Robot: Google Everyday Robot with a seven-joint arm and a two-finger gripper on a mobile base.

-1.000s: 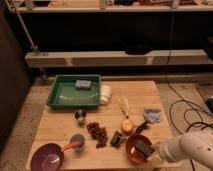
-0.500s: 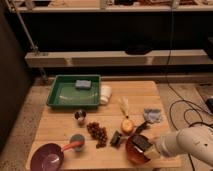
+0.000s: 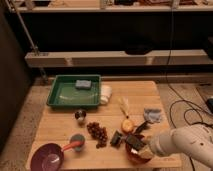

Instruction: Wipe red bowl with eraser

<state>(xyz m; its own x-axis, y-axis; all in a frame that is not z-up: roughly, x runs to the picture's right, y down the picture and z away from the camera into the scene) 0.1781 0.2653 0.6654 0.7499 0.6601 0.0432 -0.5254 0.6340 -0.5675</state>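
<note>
The gripper (image 3: 139, 145) is down over the round, shallow reddish-orange red bowl (image 3: 130, 154), jaws narrowed and clamped on the small rectangular eraser (image 3: 133, 141), dark face with a pale tan backing. The eraser is held above the red bowl, towards its far-left rim. Compared with a second ago, the gripper and eraser have moved a little left and away across the red bowl, and the white arm (image 3: 182, 142) has risen slightly; the red bowl itself has not budged.

Moving outward: a smaller dark block (image 3: 116, 139) sits just left of the red bowl, almost at its rim, right in line with that leftward travel. A round orange fruit (image 3: 128, 125) lies just behind the red bowl. A cluster of brown grapes (image 3: 97, 133) is further left of the red bowl. A crumpled grey-blue cloth (image 3: 152, 116) lies behind and right of it.

Well to the left of the red bowl are a teal cup and a larger purple-magenta pan with a red handle. Far behind and left of the red bowl, a green plastic tray (image 3: 62, 95) holds a grey-blue sponge (image 3: 82, 83). Everything rests on the light wooden table (image 3: 60, 125).
</note>
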